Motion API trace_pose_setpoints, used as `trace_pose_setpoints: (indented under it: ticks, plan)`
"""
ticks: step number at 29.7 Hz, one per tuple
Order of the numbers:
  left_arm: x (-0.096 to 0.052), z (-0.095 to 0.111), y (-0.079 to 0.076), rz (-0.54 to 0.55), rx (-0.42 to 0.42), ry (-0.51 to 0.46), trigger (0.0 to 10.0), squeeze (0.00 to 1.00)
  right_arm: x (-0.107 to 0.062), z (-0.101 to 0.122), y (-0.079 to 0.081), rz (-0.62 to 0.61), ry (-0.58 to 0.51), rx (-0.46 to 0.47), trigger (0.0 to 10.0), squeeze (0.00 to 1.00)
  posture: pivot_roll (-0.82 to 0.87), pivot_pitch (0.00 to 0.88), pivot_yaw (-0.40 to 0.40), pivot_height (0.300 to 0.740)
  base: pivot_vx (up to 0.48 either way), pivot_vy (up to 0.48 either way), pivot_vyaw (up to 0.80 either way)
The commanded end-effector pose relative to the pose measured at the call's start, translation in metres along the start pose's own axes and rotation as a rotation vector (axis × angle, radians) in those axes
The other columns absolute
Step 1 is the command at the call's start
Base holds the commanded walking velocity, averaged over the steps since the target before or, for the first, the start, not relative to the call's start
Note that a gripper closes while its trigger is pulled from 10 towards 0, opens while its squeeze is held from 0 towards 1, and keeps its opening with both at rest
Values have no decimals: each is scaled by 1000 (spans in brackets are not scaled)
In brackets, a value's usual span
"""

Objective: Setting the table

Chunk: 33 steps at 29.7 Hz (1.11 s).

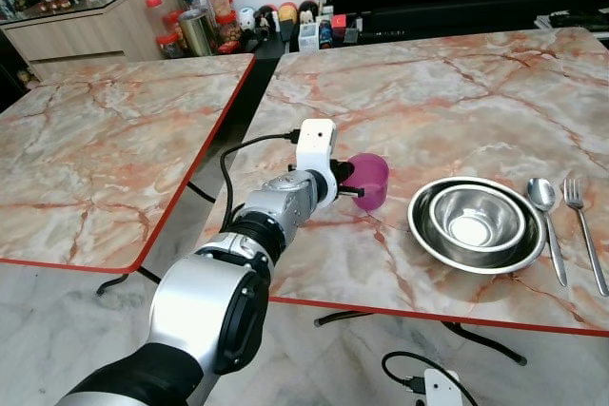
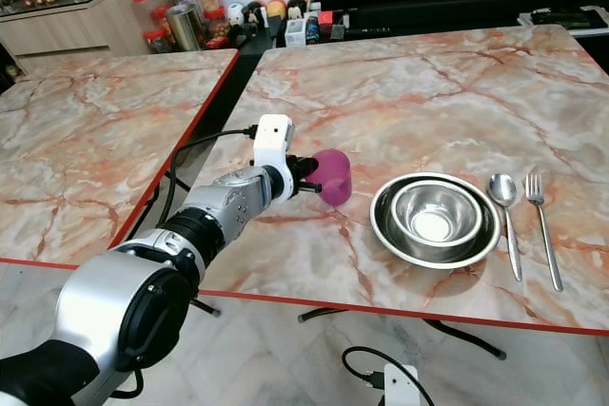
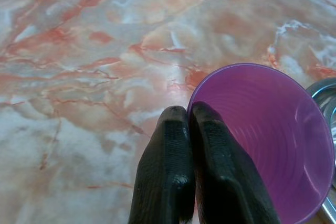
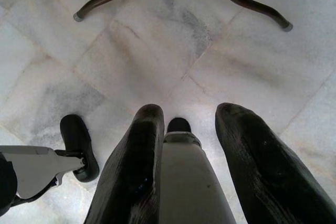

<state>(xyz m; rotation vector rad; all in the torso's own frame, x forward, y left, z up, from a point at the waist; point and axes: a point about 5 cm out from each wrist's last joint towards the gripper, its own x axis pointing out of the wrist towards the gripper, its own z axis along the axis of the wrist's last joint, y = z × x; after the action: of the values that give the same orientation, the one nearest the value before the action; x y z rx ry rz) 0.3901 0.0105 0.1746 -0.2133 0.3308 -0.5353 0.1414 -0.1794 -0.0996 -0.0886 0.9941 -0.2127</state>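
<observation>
While pinching the cup's (image 1: pixel 369 180) rim shut, the left tool (image 1: pixel 348 183) is holding it beside the bowls (image 1: pixel 476 223); the right tool (image 4: pixel 189 145) is hanging open.

We saw that our left arm (image 1: pixel 214 301) had a glossy silver shell, with black joints at the shoulder and elbow and a ribbed black ring ahead of the forearm. A white box-shaped camera housing (image 1: pixel 315 146) sat on the wrist, and a black cable (image 1: pixel 249 146) looped from it back along the arm. The left tool (image 3: pixel 190 167) had two long matte-black fingers with rounded tips. The right tool (image 4: pixel 189 129) had the same black fingers (image 4: pixel 135 166), with a pale grey part between them.
</observation>
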Motion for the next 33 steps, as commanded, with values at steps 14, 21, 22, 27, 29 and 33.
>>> trace_pose_setpoints:
  ticks: [14, 21, 22, 27, 29, 33]
  plan:
    - [0, -5, 3, 62, -30, 25, 10000, 0, -6, -27, -7, -13, 97, -7, 10000, 0, -184, 49, 152, 728, 0, 0, 0]
    - [1, -8, 0, 37, -49, 32, 10000, 0, -5, -25, -8, -15, 90, -10, 10000, 0, -185, 53, 154, 728, 0, 0, 0]
    - [1, -8, 0, 36, -49, 32, 10000, 0, -5, -25, -8, -15, 90, -10, 10000, 0, -184, 52, 154, 728, 0, 0, 0]
    - [1, -8, -2, 27, -44, 35, 10000, 0, -5, -26, -6, -12, 92, -8, 10000, 0, -182, 56, 158, 728, 0, 0, 0]
    - [1, -9, -2, 26, -41, 38, 10000, 0, -5, -26, -6, -11, 92, -7, 10000, 0, -180, 59, 160, 728, 0, 0, 0]
    - [1, -12, -2, 23, -28, 50, 10000, 110, -6, -28, -3, -9, 97, -3, 10000, 0, -176, 63, 167, 728, 0, 0, 0]
